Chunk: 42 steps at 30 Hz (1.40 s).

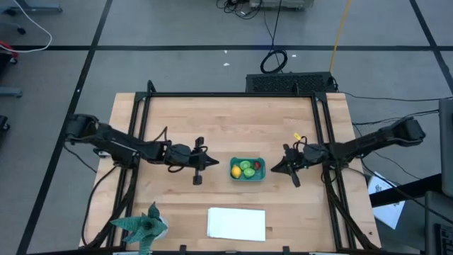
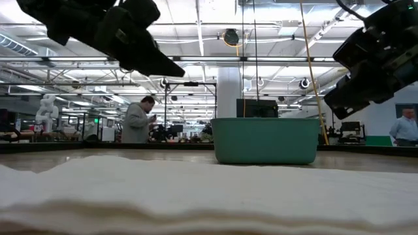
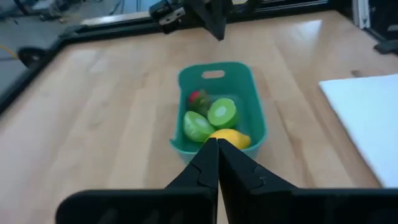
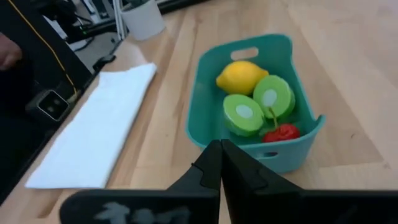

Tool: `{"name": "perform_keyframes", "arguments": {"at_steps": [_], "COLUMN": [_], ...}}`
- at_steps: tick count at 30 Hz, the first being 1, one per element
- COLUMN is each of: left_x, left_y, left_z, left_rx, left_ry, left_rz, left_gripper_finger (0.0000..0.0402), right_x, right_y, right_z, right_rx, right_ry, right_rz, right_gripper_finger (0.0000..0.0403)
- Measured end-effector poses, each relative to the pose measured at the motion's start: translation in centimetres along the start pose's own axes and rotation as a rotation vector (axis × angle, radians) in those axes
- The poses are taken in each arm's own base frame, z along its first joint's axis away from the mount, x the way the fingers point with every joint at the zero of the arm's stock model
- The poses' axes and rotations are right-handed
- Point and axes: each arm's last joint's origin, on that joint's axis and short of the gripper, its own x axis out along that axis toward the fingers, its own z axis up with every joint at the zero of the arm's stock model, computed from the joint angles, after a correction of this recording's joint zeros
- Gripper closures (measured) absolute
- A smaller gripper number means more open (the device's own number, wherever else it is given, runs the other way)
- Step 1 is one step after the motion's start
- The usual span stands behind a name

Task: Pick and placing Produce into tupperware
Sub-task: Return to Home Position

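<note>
Teal tupperware [image 4: 283, 155] with produce [image 4: 244, 114] inside.

2 black jointed arms [image 1: 120, 145], tapered wedge-shaped black fingers [image 3: 200, 173]

Lemon [image 4: 242, 76], green halves [image 4: 244, 114], perhaps strawberry [image 4: 281, 132] inside teal tub [image 4: 290, 155].

I work in a big open robotics lab or workshop hall. In the low view, the upper half of the frame is a high ceiling [image 2: 196, 26] of strip lights and pipes, with a pale column [image 2: 228, 91] at centre and benches with screens behind. One person [image 2: 138, 121] stands left of centre and another [image 2: 406, 127] at the right edge. From above, the top of the frame shows grey floor [image 1: 177, 71] with dark lines, loose cables [image 1: 274, 60], and a black metal frame [image 1: 230, 94] around my wooden table [image 1: 233, 120].
</note>
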Motion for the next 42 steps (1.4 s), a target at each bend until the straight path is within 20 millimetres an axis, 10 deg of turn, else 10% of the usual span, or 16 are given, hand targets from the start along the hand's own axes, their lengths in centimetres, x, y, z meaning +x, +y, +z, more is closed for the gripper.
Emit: {"name": "perform_keyframes", "arguments": {"at_steps": [13,26,42], "left_x": [-5.1,-12.1,-14.7], "left_y": [1.4,2.2,2.1], "left_z": [1.6,-2.4,-4.8], "left_rx": [0.080,0.035,0.035], "left_ry": [-0.103,-0.398,-0.503], "left_rz": [0.096,0.070,0.040], "left_gripper_finger": [0.0401,0.0401,0.0402], "right_x": [-2.5,-4.1,-5.3], "right_y": [1.1,1.6,1.2], "right_z": [2.6,3.9,2.4], "right_rx": [-0.062,-0.131,-0.164], "right_ry": [-0.102,-0.224,-0.343], "right_rz": [0.031,0.061,0.079], "right_gripper_finger": [0.0403,0.0403,0.0403]}}
